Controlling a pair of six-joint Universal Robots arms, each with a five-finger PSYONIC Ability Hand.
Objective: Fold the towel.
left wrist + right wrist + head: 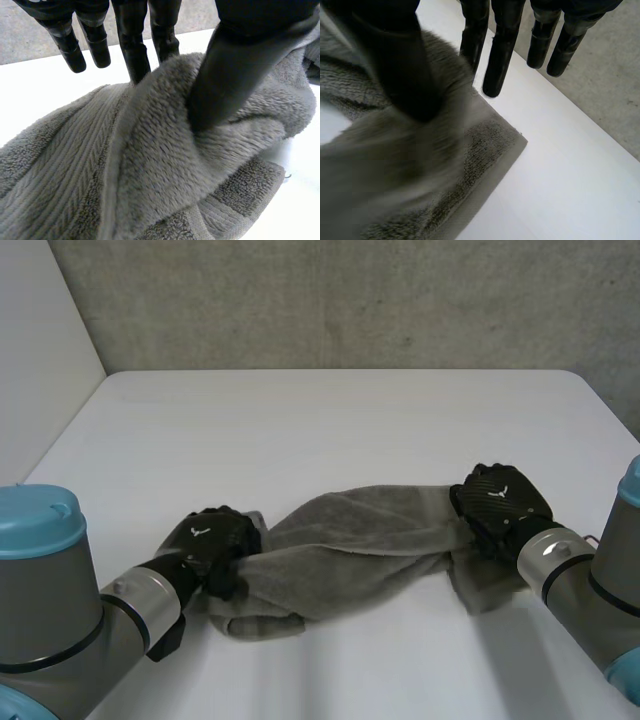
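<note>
The grey towel (350, 545) lies bunched on the white desk (330, 430), stretched between the 2 arms. The left robot hand (215, 540) clamps its left end between thumb and fingers; the right robot hand (500, 505) pinches its right end likewise.

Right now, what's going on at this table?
Two robot arms are working a grey terry towel on the white table. The left hand pinches one end and the right hand pinches the other. The towel lies bunched between them, not yet neatly folded.
</note>
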